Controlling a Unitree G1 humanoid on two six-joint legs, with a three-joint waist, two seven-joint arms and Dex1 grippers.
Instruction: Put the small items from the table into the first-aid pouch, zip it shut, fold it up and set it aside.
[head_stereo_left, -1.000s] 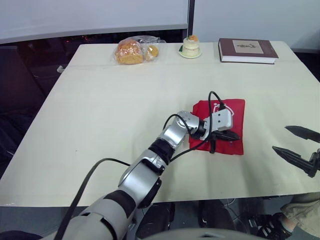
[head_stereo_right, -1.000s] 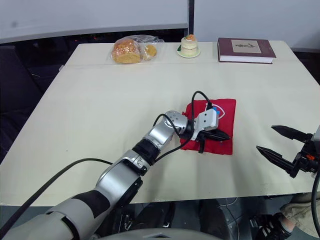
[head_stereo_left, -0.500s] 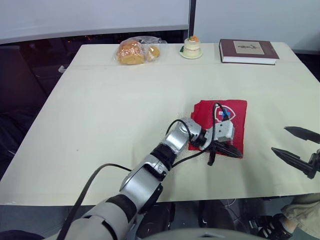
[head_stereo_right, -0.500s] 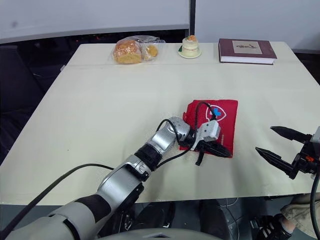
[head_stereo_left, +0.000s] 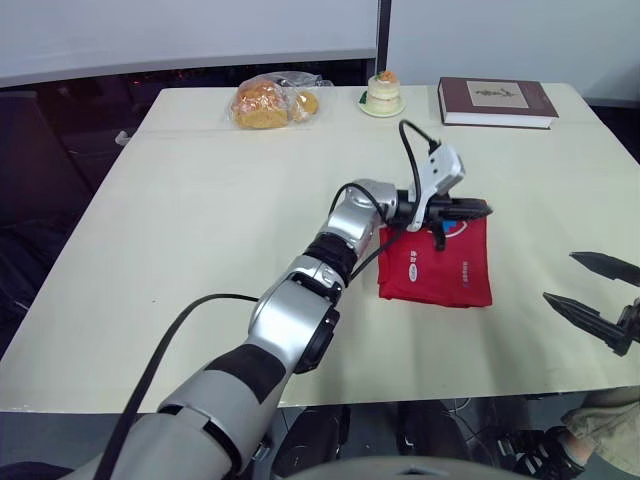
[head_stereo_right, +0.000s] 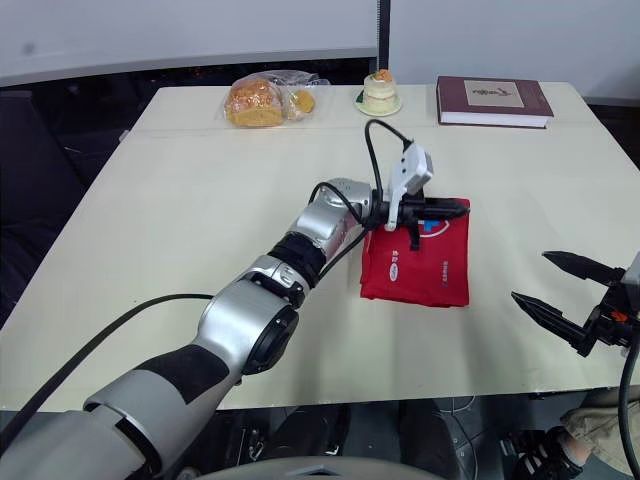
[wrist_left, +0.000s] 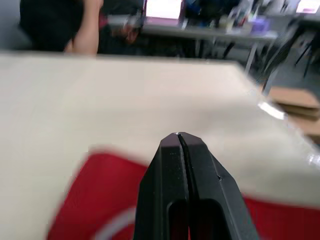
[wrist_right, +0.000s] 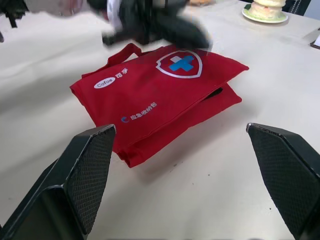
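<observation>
The red first-aid pouch (head_stereo_left: 440, 268) lies folded flat on the table, right of centre, white print facing up. In the right wrist view the pouch (wrist_right: 150, 100) shows its blue cross and a red handle loop. My left gripper (head_stereo_left: 480, 208) hovers just above the pouch's far edge, shut, with nothing seen between its fingers (wrist_left: 170, 165). Near the table's front right edge, clear of the pouch, my right gripper (head_stereo_left: 560, 277) stands open and empty. Its fingers (wrist_right: 90, 170) frame the pouch in the right wrist view.
A plastic bag of bread (head_stereo_left: 265, 102), a small cake on a plate (head_stereo_left: 382, 93) and a brown book (head_stereo_left: 495, 100) line the table's far edge. A person (wrist_left: 82, 25) sits beyond the table in the left wrist view.
My left gripper slid toward the pouch's near edge, then lifted and swung over its far edge. The right gripper has not moved.
</observation>
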